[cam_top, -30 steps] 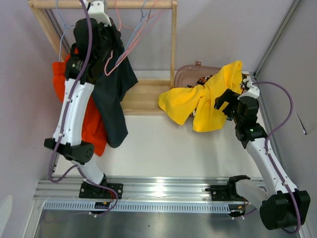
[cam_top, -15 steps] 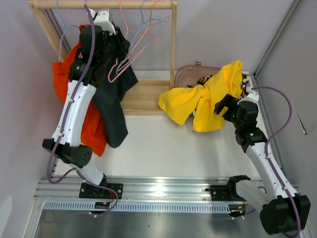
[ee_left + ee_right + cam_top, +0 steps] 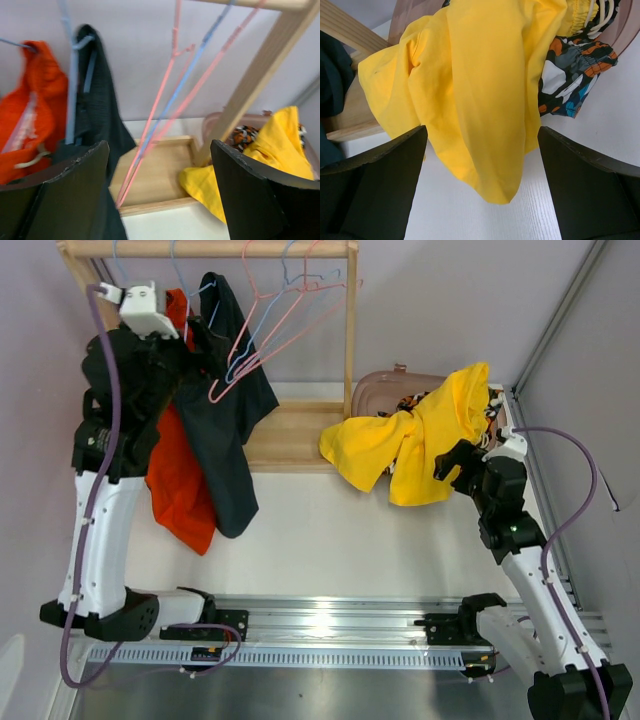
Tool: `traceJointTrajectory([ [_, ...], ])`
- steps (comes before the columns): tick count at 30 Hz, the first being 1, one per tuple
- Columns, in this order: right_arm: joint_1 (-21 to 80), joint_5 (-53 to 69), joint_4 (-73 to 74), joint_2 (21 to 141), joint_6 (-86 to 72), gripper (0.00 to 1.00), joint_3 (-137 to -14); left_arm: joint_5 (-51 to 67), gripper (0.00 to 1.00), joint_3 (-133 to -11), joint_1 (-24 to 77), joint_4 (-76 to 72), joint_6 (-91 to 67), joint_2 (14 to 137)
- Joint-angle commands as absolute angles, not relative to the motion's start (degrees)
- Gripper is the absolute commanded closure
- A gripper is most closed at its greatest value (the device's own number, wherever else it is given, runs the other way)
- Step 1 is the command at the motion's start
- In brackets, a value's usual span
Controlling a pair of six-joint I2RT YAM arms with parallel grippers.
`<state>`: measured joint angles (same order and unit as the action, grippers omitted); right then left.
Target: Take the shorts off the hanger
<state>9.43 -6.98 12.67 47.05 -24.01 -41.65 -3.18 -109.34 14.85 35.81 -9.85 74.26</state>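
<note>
Two pairs of shorts hang on the wooden rack [image 3: 350, 335]. The orange-red shorts [image 3: 175, 485] are on the left and the black shorts [image 3: 225, 440] just beside them on the right, each on its own blue hanger. Further right along the rail hang at least three empty hangers [image 3: 164, 112], pink and blue wire, bunched together and tilted.

A third pair, the yellow shorts [image 3: 430, 450], lies draped over the rim of one brown basket [image 3: 375, 385] and spills onto the tabletop [image 3: 330, 540]. Under it, inside the basket, patterned cloth [image 3: 570, 75] in teal, orange, black and white peeks out. Whether that is one pair or two cannot be told.

The left claw [image 3: 160, 147] is raised near the two hanging pairs, its fingers spread apart with nothing between them. The right claw [image 3: 482, 131] faces the yellow shorts, fingers likewise wide apart and gripping nothing.
</note>
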Motion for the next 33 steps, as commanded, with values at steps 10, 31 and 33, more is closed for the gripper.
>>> traceJointTrajectory([
  [10,9.8,-4.8,17.0,42.2,-23.9,0.01,-39.8,-2.5,0.12,-122.5,5.2,40.8,-6.9,84.9],
  [31,10.0,-4.2,17.9,42.0,-23.1,0.01,-40.2,-4.6,0.33,-136.6,2.8,45.3,-7.5,100.9],
  [33,10.0,-4.1,17.9,42.0,-23.1,0.01,-40.3,-4.7,0.39,-136.6,2.6,45.2,-7.8,101.2],
])
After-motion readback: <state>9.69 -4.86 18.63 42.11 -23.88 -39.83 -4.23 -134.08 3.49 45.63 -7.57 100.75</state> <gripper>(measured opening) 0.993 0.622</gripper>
